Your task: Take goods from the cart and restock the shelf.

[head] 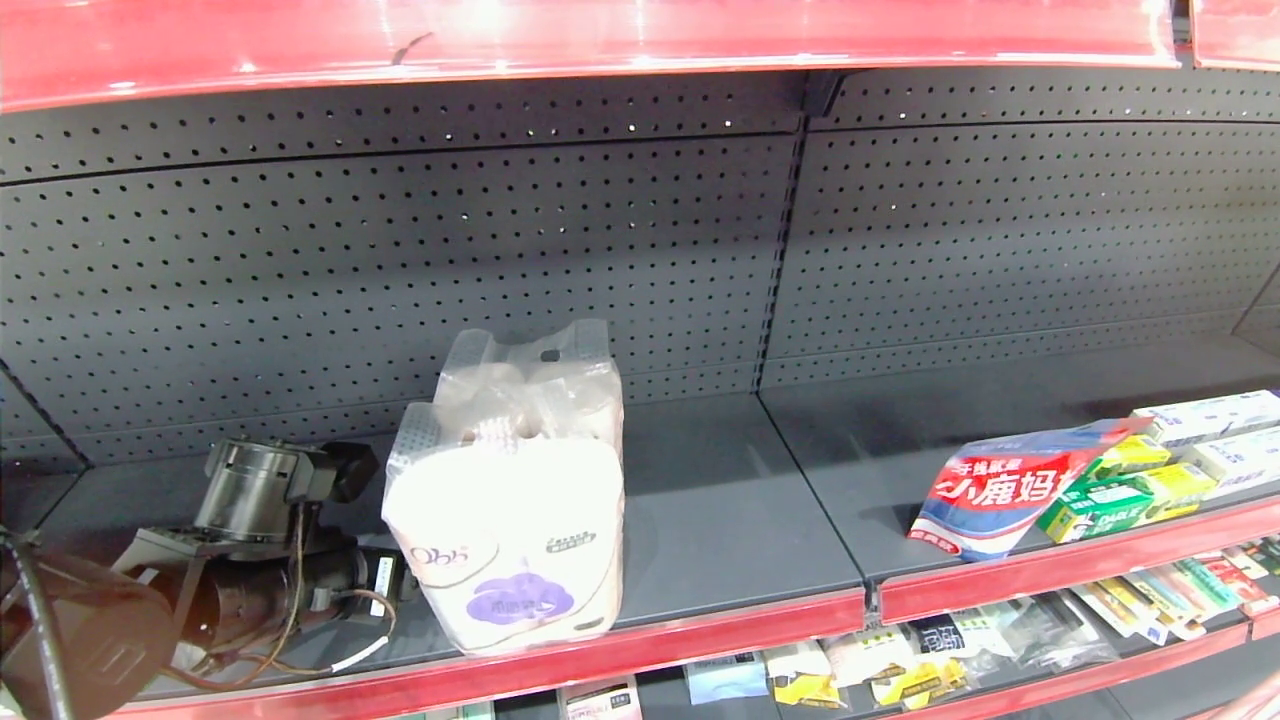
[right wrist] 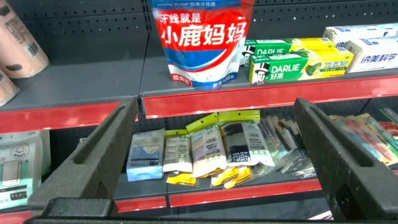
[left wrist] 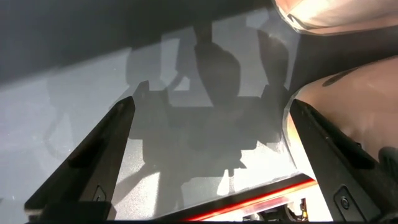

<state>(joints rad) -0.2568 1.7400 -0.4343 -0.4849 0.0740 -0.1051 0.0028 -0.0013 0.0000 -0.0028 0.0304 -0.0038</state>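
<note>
Left gripper (left wrist: 212, 106), right gripper (right wrist: 214, 109) spread, empty. Pack (head: 505, 520) at shelf lip (head: 700, 625) could be toppled if brushed.

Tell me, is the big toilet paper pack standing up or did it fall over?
Standing up. The toilet paper pack rests on its bottom on the grey shelf, with its plastic handle on top.

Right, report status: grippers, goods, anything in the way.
Left gripper jaws open, empty, low over the shelf. Toilet paper pack upright on shelf, close beside it. Right gripper jaws open, empty, facing pouch and toothpaste boxes.
</note>
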